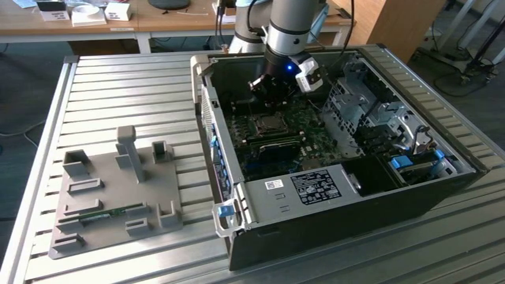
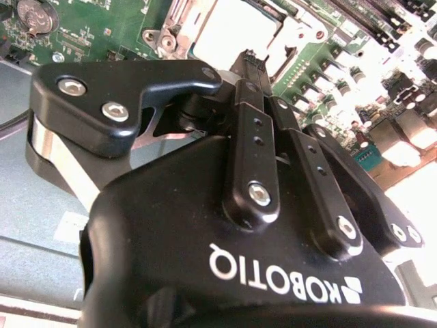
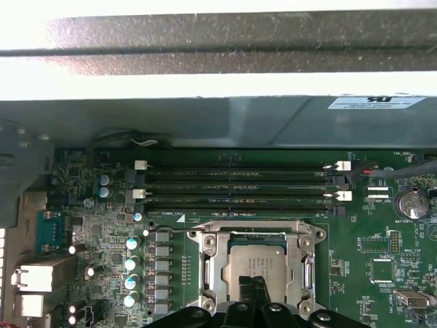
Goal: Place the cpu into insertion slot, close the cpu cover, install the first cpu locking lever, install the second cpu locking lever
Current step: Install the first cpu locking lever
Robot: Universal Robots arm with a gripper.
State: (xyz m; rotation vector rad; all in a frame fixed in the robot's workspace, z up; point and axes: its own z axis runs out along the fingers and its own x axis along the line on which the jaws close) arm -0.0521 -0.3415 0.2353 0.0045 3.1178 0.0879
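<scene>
cpu (image 3: 258, 261) looks seated in its socket (image 1: 268, 123) on the green motherboard (image 3: 372, 254), with the metal cover (image 3: 213, 263) lying flat around it like a frame, so I'd guess we're at the locking lever stage. I can't make out whether either lever is hooked.

The gripper (image 3: 252, 284) is pinched closed with nothing between the tips that I can see. In the first wrist view it hovers right at the cover's edge, on the side away from the memory slots (image 3: 239, 184), with its tips overlapping the edge of the chip.

My take on doing this well: use the closed tips as a pusher, keep them off the chip's top, and press only on the lever so the cover stays flat and nothing shifts underneath.
</scene>
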